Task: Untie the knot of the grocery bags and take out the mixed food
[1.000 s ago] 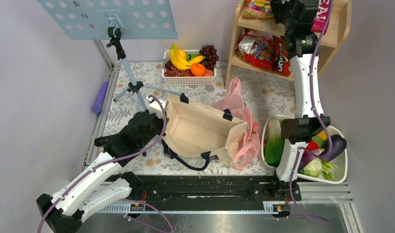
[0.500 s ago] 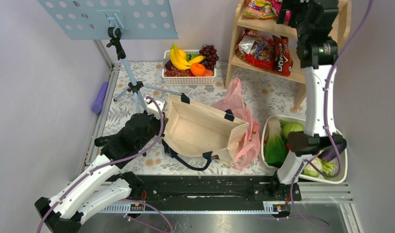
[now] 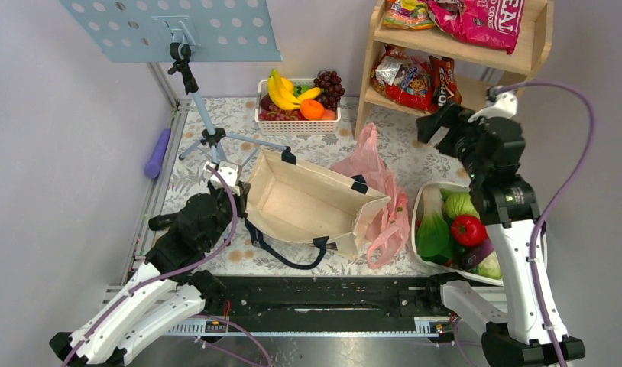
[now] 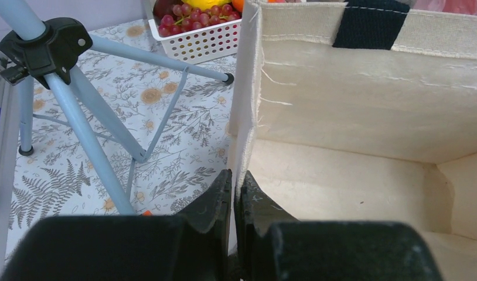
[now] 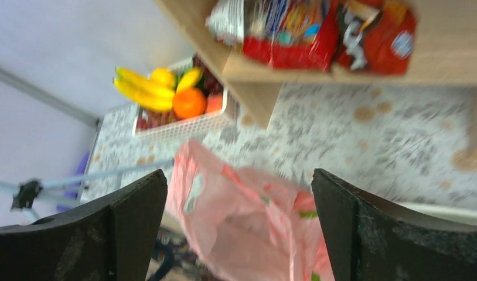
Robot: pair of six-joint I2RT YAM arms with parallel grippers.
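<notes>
Floral mat (image 4: pixel 183 158); left claw (image 4: pixel 236 196) clamps tote (image 4: pixel 353 117), right claw (image 5: pixel 239 175) aloft, spread.

**Bench and its load.** I see the bench (image 3: pixel 415 153) under a fern-print cover of grey and tan.

- **Back centre:** a white perforated plastic basket (image 3: pixel 296 122) of fruit.
- **Back right:** a light wooden shelf unit (image 3: pixel 366 88). Its lower board bears red snack packets (image 3: pixel 411 76). Its upper board bears a large magenta packet (image 3: pixel 480 17).
- **Back left:** a pale-blue tripod stand (image 3: pixel 214 141).
- **Middle:** a beige canvas tote (image 3: pixel 308 202), mouth open. A thin pink plastic bag (image 3: pixel 380 172) touches its right side.
- **Near right:** a white tub (image 3: pixel 426 186) of vegetables.
- **Left edge:** a purple cylinder (image 3: pixel 157 151), lying along the bench edge.
</notes>
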